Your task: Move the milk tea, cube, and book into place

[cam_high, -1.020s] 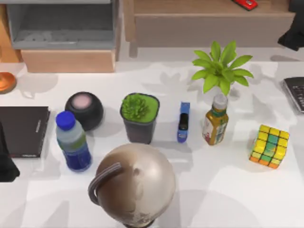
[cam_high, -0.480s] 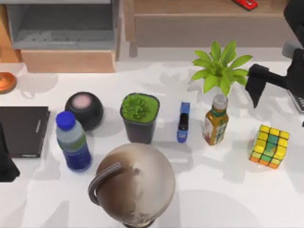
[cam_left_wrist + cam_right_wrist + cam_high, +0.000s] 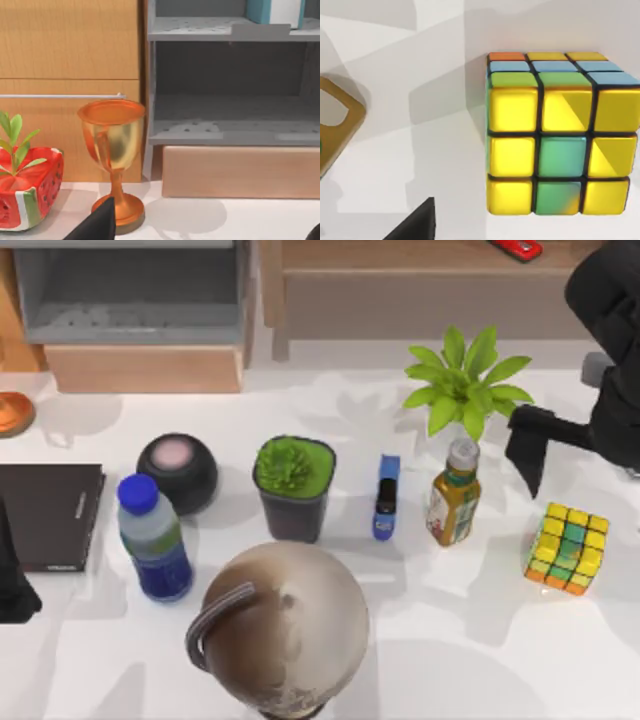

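The cube (image 3: 568,548), mostly yellow and green, sits on the white table near the right edge; the right wrist view shows the cube (image 3: 562,135) close up. My right gripper (image 3: 530,472) hangs open just behind and left of it, touching nothing, with one dark fingertip (image 3: 415,223) showing. The milk tea (image 3: 155,538), blue-capped, stands upright at the left. A teal book (image 3: 275,11) with white pages stands on a grey shelf. My left gripper (image 3: 15,590) is parked open at the left edge.
A thin black book (image 3: 45,515), a dark round speaker (image 3: 177,472), a potted succulent (image 3: 294,485), a blue stapler (image 3: 386,497), an amber bottle (image 3: 455,495), a leafy plant (image 3: 465,385) and a globe (image 3: 285,625) crowd the table. An orange goblet (image 3: 114,160) stands at back left.
My right arm has swung in from the back right corner and come down toward the cube. Nothing on the table has moved, and the left arm is still.
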`<state>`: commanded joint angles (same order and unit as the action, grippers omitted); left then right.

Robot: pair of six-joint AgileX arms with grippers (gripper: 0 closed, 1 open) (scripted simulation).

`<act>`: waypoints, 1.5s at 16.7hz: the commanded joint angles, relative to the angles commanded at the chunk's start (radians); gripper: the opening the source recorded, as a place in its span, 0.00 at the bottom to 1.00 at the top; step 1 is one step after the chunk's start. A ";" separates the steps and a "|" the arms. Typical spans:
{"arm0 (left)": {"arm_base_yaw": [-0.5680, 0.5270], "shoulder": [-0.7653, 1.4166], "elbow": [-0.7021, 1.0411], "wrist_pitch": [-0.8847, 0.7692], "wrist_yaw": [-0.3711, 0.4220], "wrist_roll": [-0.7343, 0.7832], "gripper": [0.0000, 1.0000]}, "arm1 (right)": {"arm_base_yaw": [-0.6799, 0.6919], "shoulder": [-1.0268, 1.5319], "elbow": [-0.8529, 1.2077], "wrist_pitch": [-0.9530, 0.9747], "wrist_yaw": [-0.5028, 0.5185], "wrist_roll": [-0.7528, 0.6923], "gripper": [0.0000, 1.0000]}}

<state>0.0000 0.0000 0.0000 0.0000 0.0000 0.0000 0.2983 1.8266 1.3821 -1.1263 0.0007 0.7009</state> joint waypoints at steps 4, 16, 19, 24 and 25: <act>0.000 0.000 0.000 0.000 0.000 0.000 1.00 | -0.018 -0.008 -0.035 0.028 -0.001 -0.016 1.00; 0.000 0.000 0.000 0.000 0.000 0.000 1.00 | 0.002 0.071 -0.156 0.228 0.000 0.003 1.00; 0.000 0.000 0.000 0.000 0.000 0.000 1.00 | 0.002 0.071 -0.156 0.228 0.000 0.003 0.92; 0.000 0.000 0.000 0.000 0.000 0.000 1.00 | 0.002 0.071 -0.156 0.228 0.000 0.003 0.55; 0.000 0.000 0.000 0.000 0.000 0.000 1.00 | 0.002 0.071 -0.156 0.228 0.000 0.003 0.47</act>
<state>0.0000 0.0000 0.0000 0.0000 0.0000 0.0000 0.3001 1.8979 1.2259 -0.8988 0.0010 0.7037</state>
